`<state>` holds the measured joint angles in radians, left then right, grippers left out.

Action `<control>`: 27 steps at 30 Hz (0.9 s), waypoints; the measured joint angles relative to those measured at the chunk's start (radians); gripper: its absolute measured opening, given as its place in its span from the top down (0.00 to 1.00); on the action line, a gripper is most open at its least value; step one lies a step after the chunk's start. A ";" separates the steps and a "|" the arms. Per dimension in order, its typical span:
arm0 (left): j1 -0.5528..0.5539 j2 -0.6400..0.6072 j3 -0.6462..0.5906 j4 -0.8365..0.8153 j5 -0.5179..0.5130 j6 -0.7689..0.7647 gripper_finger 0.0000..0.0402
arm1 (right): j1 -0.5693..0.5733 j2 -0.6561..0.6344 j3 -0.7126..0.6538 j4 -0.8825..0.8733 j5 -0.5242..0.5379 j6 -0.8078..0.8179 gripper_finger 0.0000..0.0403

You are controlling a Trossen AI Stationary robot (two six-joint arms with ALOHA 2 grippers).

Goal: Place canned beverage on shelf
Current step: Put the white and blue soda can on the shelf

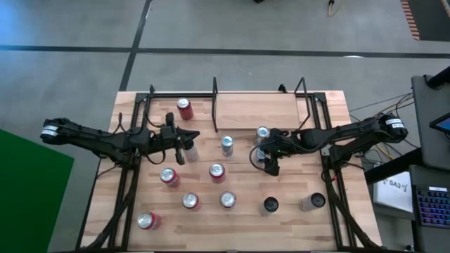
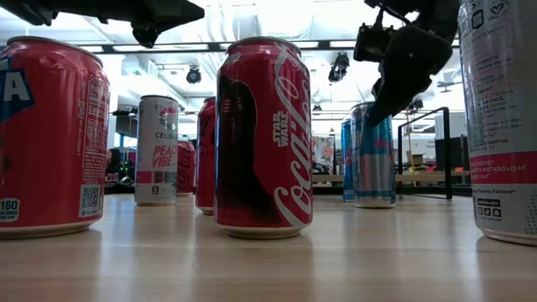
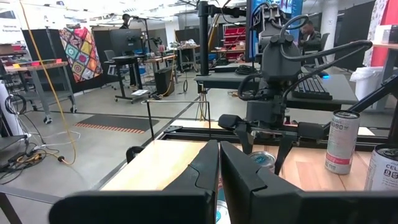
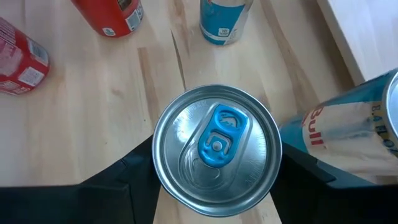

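Observation:
A blue-and-silver can with a blue tab (image 4: 216,149) stands upright on the tabletop, just in front of the shelf (image 1: 260,112), a light board framed by black rails. My right gripper (image 1: 265,156) slants down over this can (image 2: 373,155). It is open, with one finger on each side of the can below the rim. A second blue can (image 4: 339,140) stands right beside it. My left gripper (image 3: 219,168) hangs level above the table at mid-left (image 1: 181,144), shut on nothing. My right gripper comes at the can from above, slanting down from the table's right side. Its fingers (image 4: 127,180) flank the can's wall under the rim (image 4: 163,186). I cannot tell whether they touch it. The can stands upright on the table.
Several other cans stand on the table: red ones (image 1: 216,171) (image 1: 169,176) (image 1: 185,109), a silver one (image 1: 227,144), more in the near row (image 1: 227,200), a black one (image 1: 271,204) and a pale one (image 1: 313,202). The shelf board's middle is bare.

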<state>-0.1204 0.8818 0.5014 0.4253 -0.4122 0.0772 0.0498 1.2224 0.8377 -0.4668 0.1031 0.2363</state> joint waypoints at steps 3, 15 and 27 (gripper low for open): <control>0.000 0.000 0.000 0.000 0.000 0.000 1.00 | 0.003 0.000 0.039 0.002 0.000 0.000 0.44; 0.000 0.000 0.001 0.012 0.000 -0.003 1.00 | 0.005 -0.001 0.242 -0.030 0.004 -0.002 0.44; 0.000 0.000 0.011 0.017 0.000 0.016 1.00 | -0.018 0.130 0.486 -0.135 0.128 -0.068 0.44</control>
<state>-0.1207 0.8818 0.5121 0.4428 -0.4122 0.0937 0.0317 1.3521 1.3236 -0.6015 0.2316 0.1679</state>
